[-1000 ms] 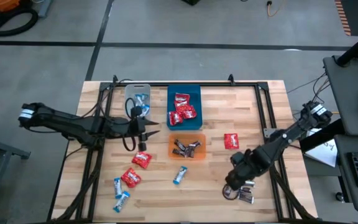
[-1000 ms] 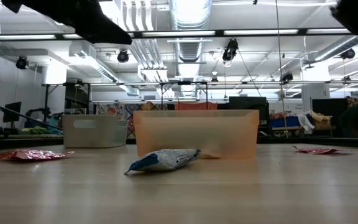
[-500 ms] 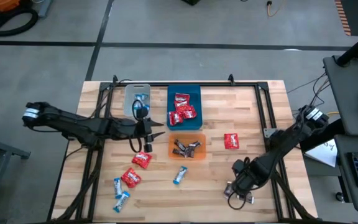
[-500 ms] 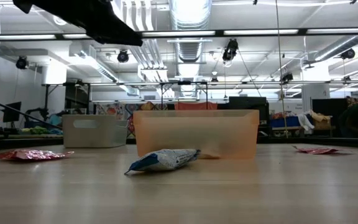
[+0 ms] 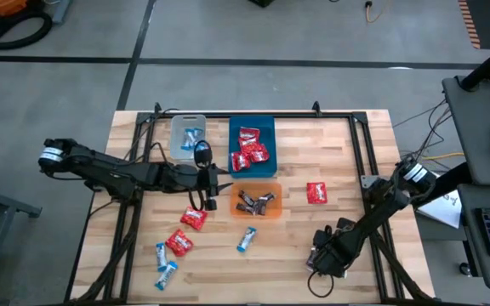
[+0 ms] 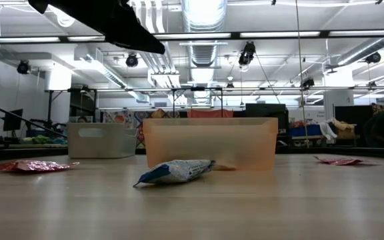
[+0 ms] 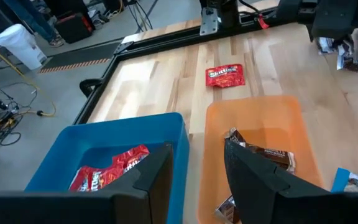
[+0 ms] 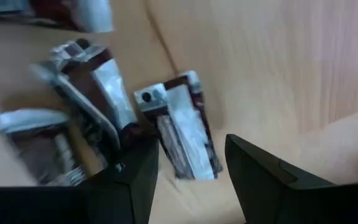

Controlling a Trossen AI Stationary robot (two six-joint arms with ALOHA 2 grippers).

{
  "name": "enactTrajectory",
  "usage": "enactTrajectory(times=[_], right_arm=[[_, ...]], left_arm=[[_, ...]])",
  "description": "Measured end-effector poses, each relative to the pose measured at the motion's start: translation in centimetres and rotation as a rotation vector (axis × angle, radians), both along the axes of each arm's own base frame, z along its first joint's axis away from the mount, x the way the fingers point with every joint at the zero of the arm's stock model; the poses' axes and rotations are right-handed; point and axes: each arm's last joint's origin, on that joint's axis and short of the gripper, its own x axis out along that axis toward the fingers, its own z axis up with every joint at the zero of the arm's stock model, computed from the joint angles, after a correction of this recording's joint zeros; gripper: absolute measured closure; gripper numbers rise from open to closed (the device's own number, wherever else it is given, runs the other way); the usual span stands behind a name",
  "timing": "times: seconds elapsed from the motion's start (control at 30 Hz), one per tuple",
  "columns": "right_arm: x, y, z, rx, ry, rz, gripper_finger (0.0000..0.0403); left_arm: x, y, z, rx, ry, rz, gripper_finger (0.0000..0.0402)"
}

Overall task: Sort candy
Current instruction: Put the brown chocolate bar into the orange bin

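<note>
Several dark brown-silver candies (image 8: 178, 133) lie on the table near its near right corner. My right gripper (image 5: 321, 259) hangs just over them, open and pointing steeply down. One candy lies in the gap before its fingers; I see no touch. My left gripper (image 7: 197, 177) is open and holds nothing. It hovers between the blue bin (image 5: 252, 127) with red candies and the orange bin (image 5: 236, 202) with brown ones. Loose red candies (image 5: 316, 193) (image 5: 194, 218) and blue-and-white candies (image 5: 246, 240) (image 5: 165, 273) lie flat on the wood.
A clear bin (image 5: 177, 136) with blue-and-white candy stands at the far left of the blue bin. A dark frame (image 5: 360, 161) runs round the table top. In the low view the orange bin (image 6: 210, 142) stands behind a blue-and-white candy (image 6: 175, 171).
My right gripper has sunk toward the brown-silver candies at the near right, rolling about its own axis and drifting toward the near edge. My left gripper has moved toward the table's right, from beside the clear bin to the gap between the blue and orange bins. No candy has moved.
</note>
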Motion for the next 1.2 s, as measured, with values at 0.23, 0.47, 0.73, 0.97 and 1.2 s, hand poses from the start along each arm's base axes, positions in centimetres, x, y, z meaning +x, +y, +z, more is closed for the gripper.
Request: enactTrajectory(times=[0.23,0.47,0.73,0.97,1.2], right_arm=[[0.3,0.2,-0.9,-0.001,0.012,0.025,0.0265],[0.3,0.1,-0.7,-0.003,0.008,0.020,0.0380],[-0.6,-1.0,1.6,-0.073,0.000,-0.038,0.0392],[-0.4,-2.6,6.0,-0.169,-0.334,-0.124,0.0392],[1.1,-4.6,10.1,-0.327,-0.848,-0.072,0.0392]], left_arm=[[0.8,-0.1,-0.4,0.008,0.026,-0.002,0.0274],[0.9,-0.1,-0.6,0.008,0.030,-0.001,0.0274],[0.9,-0.1,-0.5,0.007,0.028,-0.001,0.0274],[0.9,-0.1,-0.5,-0.015,0.022,0.009,0.0274],[1.0,-0.2,-0.1,-0.038,0.003,0.015,0.0274]])
